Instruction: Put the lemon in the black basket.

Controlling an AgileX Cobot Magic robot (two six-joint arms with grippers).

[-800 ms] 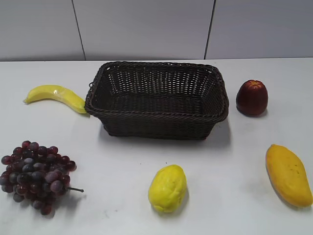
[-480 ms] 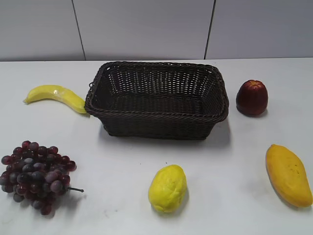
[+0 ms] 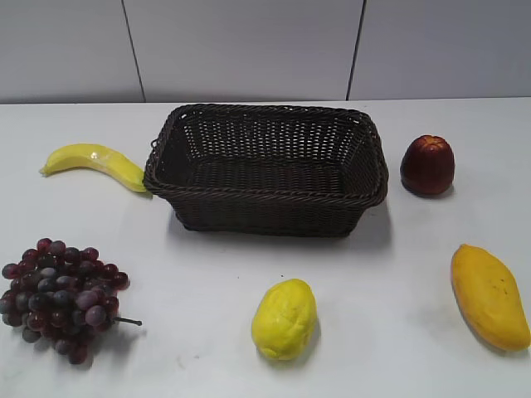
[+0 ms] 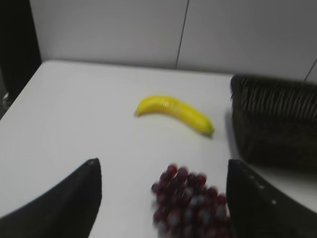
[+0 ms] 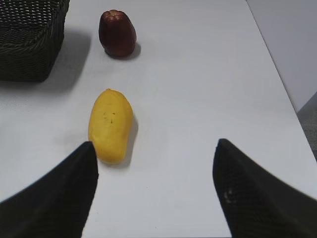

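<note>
The lemon (image 3: 284,319), bright yellow and bumpy, lies on the white table in front of the black basket (image 3: 265,196), apart from it. The basket is empty; its corner shows in the left wrist view (image 4: 275,124) and in the right wrist view (image 5: 29,44). Neither gripper shows in the exterior view. My left gripper (image 4: 163,168) is open and empty above the table near the grapes. My right gripper (image 5: 154,148) is open and empty above bare table right of the mango. The lemon is out of both wrist views.
A banana (image 3: 95,163) lies left of the basket, also in the left wrist view (image 4: 174,113). Dark grapes (image 3: 60,294) (image 4: 190,201) lie front left. A dark red fruit (image 3: 427,165) (image 5: 117,33) stands right of the basket. A mango (image 3: 488,295) (image 5: 110,124) lies front right.
</note>
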